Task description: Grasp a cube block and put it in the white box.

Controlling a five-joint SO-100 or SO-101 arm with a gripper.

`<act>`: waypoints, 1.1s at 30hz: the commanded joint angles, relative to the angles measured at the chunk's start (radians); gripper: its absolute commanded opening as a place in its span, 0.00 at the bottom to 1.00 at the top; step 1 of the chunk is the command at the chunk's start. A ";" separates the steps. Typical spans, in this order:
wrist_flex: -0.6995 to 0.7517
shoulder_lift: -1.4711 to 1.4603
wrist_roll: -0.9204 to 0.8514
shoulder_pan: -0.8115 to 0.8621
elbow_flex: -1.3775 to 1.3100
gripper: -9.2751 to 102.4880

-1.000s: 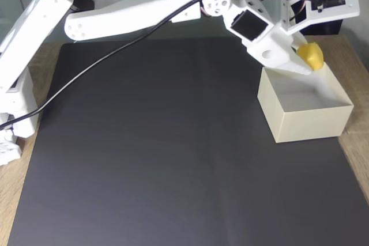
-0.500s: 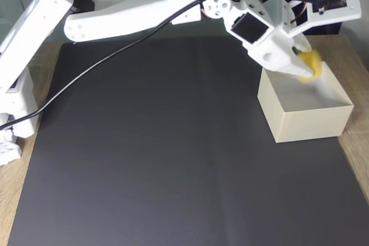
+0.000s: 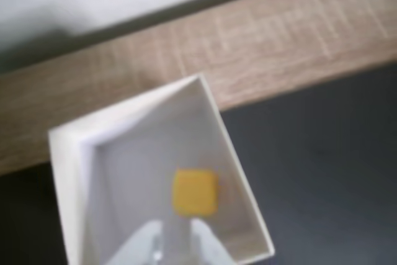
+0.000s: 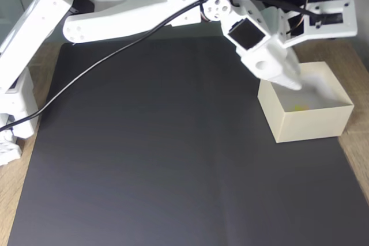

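In the fixed view the cube block (image 4: 300,107) is a faint blur inside the white box (image 4: 305,124)

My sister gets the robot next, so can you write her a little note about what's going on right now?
Gripper: open, holding nothing, hanging over the white box.
Cube block: lying on the floor inside the white box, free of the fingers, as the wrist view shows; in the fixed view only a faint yellow spot shows inside.
White box: on the right edge of the black mat, partly on the wooden table.
Done: cube is in the box.
Left: probably only to lift the arm clear.
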 commanded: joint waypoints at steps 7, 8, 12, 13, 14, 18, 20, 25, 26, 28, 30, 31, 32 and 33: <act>0.224 0.244 -0.021 -0.054 -0.041 0.08; 0.255 0.265 -0.026 -0.063 -0.041 0.08; 0.357 0.353 -0.048 -0.097 -0.025 0.08; 0.362 0.387 -0.052 -0.104 0.011 0.08; 0.347 0.431 -0.052 -0.110 0.067 0.08; 0.296 0.603 -0.044 -0.133 0.275 0.08; 0.267 0.707 -0.052 -0.143 0.394 0.08; 0.107 1.000 -0.071 -0.149 0.781 0.08; 0.063 1.062 -0.075 -0.147 0.864 0.08; 0.012 1.167 -0.086 -0.143 1.003 0.08; -0.041 1.267 -0.092 -0.137 1.140 0.08; -0.054 1.310 -0.092 -0.133 1.198 0.08; -0.064 1.350 -0.092 -0.130 1.252 0.08; -0.075 1.390 -0.092 -0.127 1.305 0.08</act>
